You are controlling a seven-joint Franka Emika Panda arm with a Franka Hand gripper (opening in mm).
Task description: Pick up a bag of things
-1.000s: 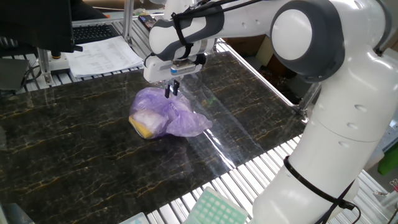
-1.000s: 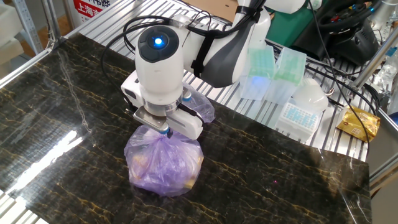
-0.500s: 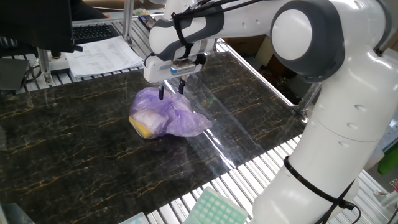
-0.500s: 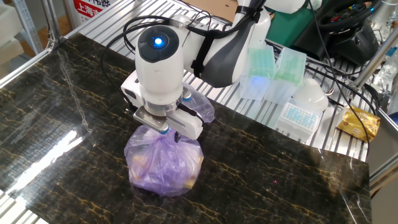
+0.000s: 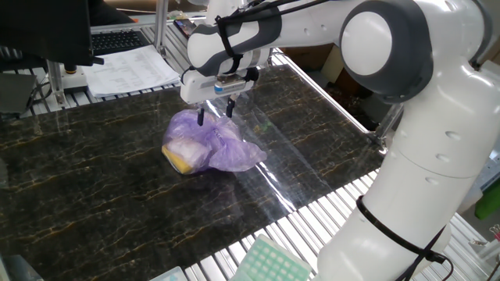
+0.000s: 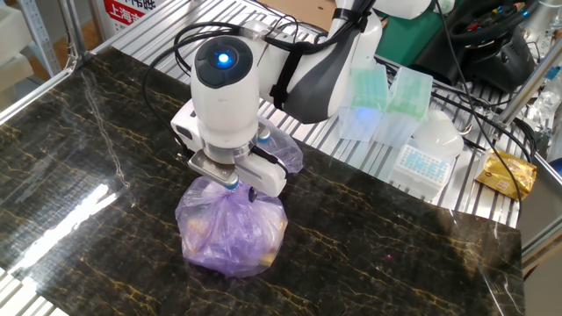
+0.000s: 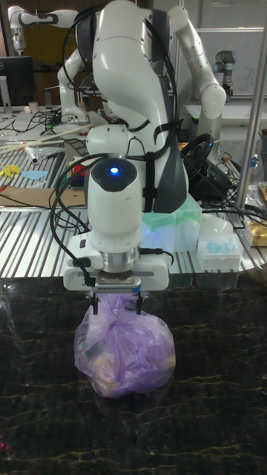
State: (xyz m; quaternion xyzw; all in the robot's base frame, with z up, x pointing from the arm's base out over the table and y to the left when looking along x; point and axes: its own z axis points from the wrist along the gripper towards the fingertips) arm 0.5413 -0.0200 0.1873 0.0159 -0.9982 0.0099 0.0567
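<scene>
The bag of things (image 5: 207, 144) lies on the dark marble table (image 5: 94, 195), a wrinkly light-purple plastic bag with a yellow block and whitish contents showing at its left end. My gripper (image 5: 216, 114) hangs straight over it, open, one finger on each side of the bag's bunched top. The other fixed view shows the bag (image 6: 230, 230) bulging below the gripper (image 6: 235, 186), with a loose purple flap behind the hand. In the tall view the gripper (image 7: 118, 303) straddles the gathered neck of the bag (image 7: 124, 349). The bag rests on the table.
Papers (image 5: 129, 66) and a keyboard lie past the table's far left edge. Green pipette-tip boxes (image 6: 386, 96), a white rack (image 6: 421, 162) and a yellow packet (image 6: 505, 173) sit on the metal rails beside the table. One of the green boxes (image 5: 269, 261) is at the near edge.
One second ago the fingers were pinched together above the bag's top. They have since spread apart to either side of it. The bag and the arm have not shifted.
</scene>
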